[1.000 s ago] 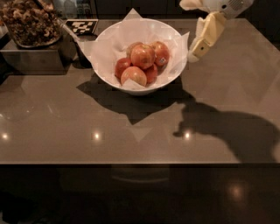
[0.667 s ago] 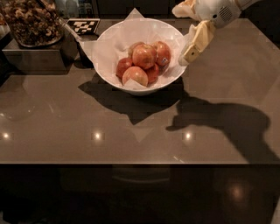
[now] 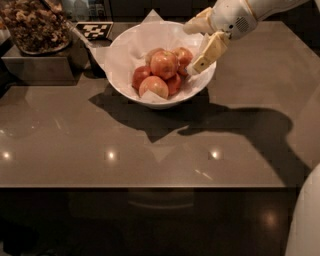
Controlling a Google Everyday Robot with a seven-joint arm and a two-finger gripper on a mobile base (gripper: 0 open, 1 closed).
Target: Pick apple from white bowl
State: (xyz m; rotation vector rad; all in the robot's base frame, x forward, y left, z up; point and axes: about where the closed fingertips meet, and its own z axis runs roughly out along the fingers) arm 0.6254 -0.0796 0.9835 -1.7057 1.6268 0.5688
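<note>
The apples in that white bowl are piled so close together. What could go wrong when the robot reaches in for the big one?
The gripper hangs over the right rim of the white bowl, fingers open.
1. The apple sits on top, touching its neighbours, so a finger may push one and knock the pile loose.
2. The paper lining could get pinched along with the fruit.
3. A low finger might hit the rim and shove the bowl.

We note our arm (image 3: 272, 6) coming in from the upper right corner, white-shelled, reaching left and slightly down. The white wrist housing (image 3: 232, 17) has a small grille on its side. We log the tool (image 3: 189, 50) at upper centre-right of view, its two tan fingers (image 3: 210, 50) spread apart, pointing left and down-left.
</note>
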